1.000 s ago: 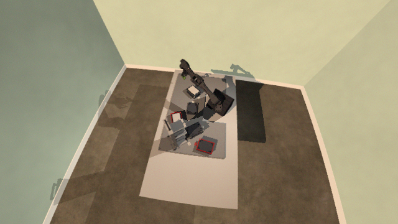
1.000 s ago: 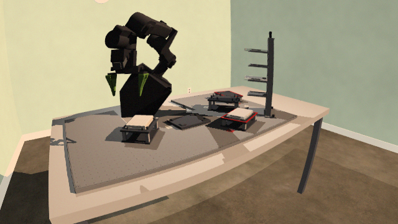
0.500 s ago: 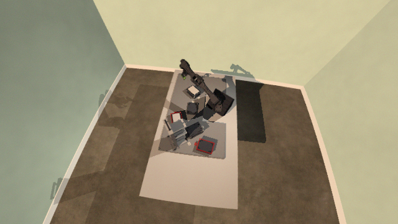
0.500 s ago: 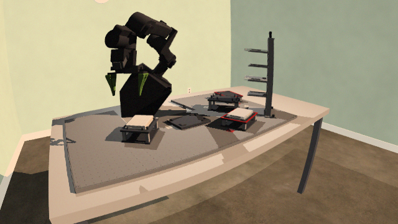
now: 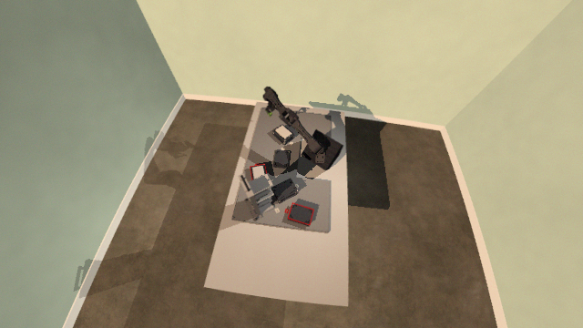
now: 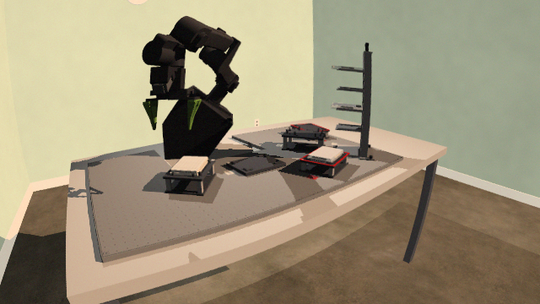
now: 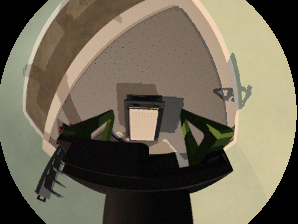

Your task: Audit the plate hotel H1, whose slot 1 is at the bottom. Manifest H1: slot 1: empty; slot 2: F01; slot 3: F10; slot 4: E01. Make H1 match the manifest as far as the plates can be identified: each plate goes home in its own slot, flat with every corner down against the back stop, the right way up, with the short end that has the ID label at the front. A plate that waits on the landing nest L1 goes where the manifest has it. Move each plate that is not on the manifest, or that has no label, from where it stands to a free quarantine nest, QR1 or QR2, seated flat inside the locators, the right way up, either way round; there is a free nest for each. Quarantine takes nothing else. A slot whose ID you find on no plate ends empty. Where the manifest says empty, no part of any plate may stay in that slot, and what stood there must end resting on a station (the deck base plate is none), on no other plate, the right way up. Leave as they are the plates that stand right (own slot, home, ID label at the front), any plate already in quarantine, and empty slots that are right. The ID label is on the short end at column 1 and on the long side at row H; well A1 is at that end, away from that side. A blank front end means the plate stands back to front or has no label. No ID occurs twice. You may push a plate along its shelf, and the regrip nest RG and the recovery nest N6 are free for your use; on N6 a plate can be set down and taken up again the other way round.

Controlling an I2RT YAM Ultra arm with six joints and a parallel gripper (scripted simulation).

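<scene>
My gripper [image 6: 172, 113] is open and empty, its green fingers spread wide, well above a pale plate [image 6: 190, 163] that lies on a dark raised nest [image 6: 188, 179] at the near left of the deck. That plate also shows in the wrist view [image 7: 143, 123] straight below and between my fingers, and in the overhead view [image 5: 282, 132]. The plate hotel H1 [image 6: 358, 101] stands at the far right with thin shelves; one shelf about halfway up seems to hold a plate [image 6: 347, 106]. A second pale plate [image 6: 325, 154] sits in a red-edged nest [image 6: 324, 162].
Another red-edged nest [image 6: 306, 130] stands behind it, with nothing pale on it. A flat dark nest [image 6: 256, 164] lies on the deck in the middle. The arm's dark base block [image 6: 195, 131] stands behind the near plate. The table edge runs along the front.
</scene>
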